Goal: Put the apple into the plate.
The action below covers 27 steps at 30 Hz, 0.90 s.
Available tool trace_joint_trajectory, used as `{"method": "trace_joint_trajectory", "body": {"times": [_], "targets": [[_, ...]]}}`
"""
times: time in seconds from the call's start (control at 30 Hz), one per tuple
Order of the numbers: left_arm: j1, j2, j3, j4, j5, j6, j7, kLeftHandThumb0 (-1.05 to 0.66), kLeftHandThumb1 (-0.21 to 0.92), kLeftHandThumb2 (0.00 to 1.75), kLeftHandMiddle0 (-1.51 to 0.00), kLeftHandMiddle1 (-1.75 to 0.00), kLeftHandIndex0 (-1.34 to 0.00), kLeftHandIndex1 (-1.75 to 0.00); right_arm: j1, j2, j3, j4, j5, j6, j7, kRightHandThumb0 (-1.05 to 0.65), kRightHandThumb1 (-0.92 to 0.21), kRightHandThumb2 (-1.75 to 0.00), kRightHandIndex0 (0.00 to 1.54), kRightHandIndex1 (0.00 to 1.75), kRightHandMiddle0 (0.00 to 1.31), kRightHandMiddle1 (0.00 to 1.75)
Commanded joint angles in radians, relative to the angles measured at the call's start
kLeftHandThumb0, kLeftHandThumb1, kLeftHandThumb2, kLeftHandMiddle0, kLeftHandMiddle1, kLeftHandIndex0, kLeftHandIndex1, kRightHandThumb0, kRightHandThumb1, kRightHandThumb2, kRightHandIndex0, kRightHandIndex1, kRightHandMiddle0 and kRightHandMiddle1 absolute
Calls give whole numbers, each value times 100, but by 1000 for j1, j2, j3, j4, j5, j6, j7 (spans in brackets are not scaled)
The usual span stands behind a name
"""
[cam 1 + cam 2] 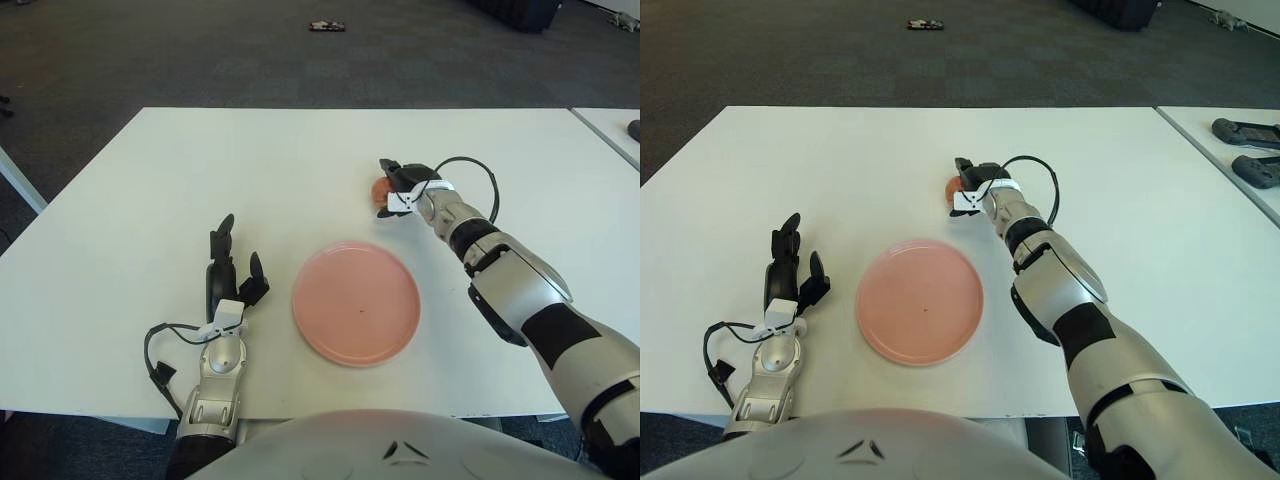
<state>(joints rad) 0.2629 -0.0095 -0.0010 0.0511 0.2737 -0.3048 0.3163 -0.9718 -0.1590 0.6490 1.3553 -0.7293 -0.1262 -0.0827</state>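
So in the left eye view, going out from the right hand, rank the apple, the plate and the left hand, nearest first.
1. apple: at the right hand, its fingers around it.
2. plate: nearer the robot, toward its left.
3. left hand: farthest, left of the plate.

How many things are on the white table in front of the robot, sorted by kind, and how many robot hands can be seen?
Apple: 1, at the right hand
Pink plate: 1
Robot hands: 2, the left hand left of the plate
Total: 4
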Motion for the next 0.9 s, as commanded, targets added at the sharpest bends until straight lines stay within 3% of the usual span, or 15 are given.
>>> {"method": "trace_joint_trajectory", "body": {"times": [0.0,0.77,0.87], "targets": [[2,3,-1,-15,-1,14,-9,-83,92,91,-22,-9,0,-60,91,5,31,37,-38,5,59,-105,-92,-15,0,0,0,0],[13,1,-4,-42,7,48,-9,-84,92,94,-22,-10,0,-62,110,5,45,38,-43,1,54,-104,-92,-13,3,1,2,1],[13,0,-4,-43,7,44,-7,-84,92,93,-22,-10,0,-62,112,2,41,37,-41,-8,31,-102,-92,-13,10,5,1,24]]}}
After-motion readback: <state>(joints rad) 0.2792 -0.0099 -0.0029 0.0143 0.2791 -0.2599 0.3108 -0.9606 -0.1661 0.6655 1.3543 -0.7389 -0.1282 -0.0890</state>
